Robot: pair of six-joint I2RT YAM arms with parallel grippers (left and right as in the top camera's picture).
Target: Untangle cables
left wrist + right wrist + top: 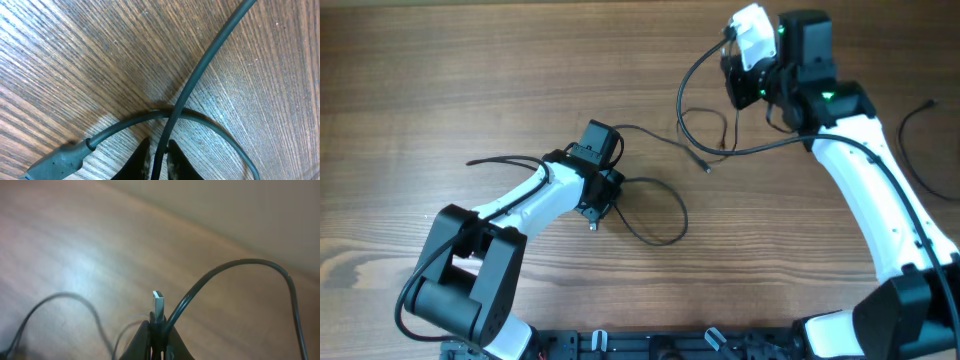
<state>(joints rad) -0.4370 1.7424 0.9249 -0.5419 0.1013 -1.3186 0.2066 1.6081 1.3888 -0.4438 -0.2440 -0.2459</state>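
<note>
Overhead view: a thin black cord point(918, 112) is cut off by the right edge, and I cannot identify it.
My left wrist view: the plug point(55, 162) is cropped at the lower-left corner, and the cable point(200, 75) exits the top edge.
My right wrist view: the table point(75, 240) is blurred, and the second cable point(292, 305) leaves the frame at lower right.

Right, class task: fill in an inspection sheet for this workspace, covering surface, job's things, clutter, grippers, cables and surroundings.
Surface: wooden table, bare grain.
Job's things: thin black cables lying in loose loops between the arms; a loose plug rests on the wood.
Clutter: nothing seen.
Grippers: left gripper shut on one of them; right gripper shut on another, just below its metal plug.
Cables: thicker arm wires run along both arms; another black cord lies near the right edge.
Surroundings: black rig base at the near edge; nothing else seen.
</note>
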